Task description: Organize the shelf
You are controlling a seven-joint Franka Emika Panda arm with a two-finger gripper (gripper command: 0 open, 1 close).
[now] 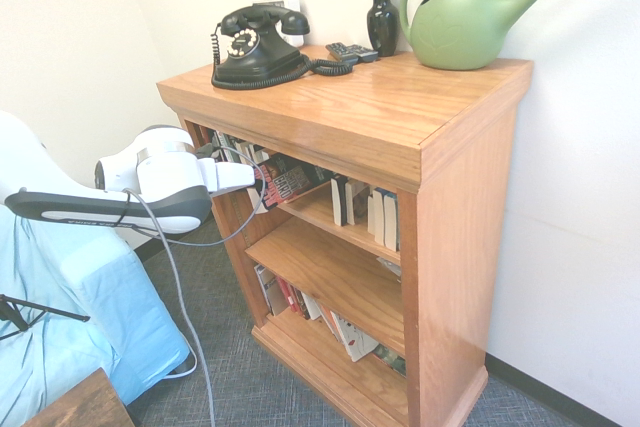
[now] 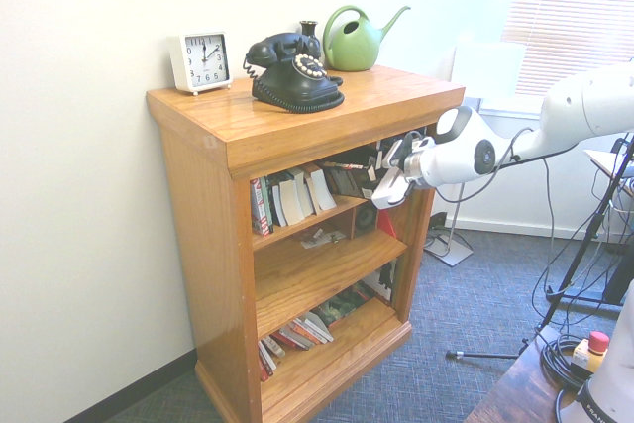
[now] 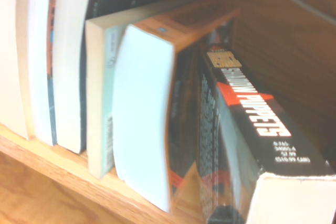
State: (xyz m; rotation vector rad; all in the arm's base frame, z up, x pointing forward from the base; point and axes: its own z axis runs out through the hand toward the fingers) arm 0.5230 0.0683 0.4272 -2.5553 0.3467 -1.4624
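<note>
Against a white wall, the shelf (image 1: 400,137) filled mid-frame, its pincer (image 2: 388,185) clenched on a dark paperback (image 1: 290,180) at the top tier; lower tiers' leaning books (image 2: 297,329) remained unsorted.

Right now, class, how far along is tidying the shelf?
Done: books stand together at one end of the shelf's top tier. In hand: the gripper, shut on a dark paperback, holds it at that tier. Left: books on the bottom tier lean loosely, and a small item lies on the middle tier.
</note>
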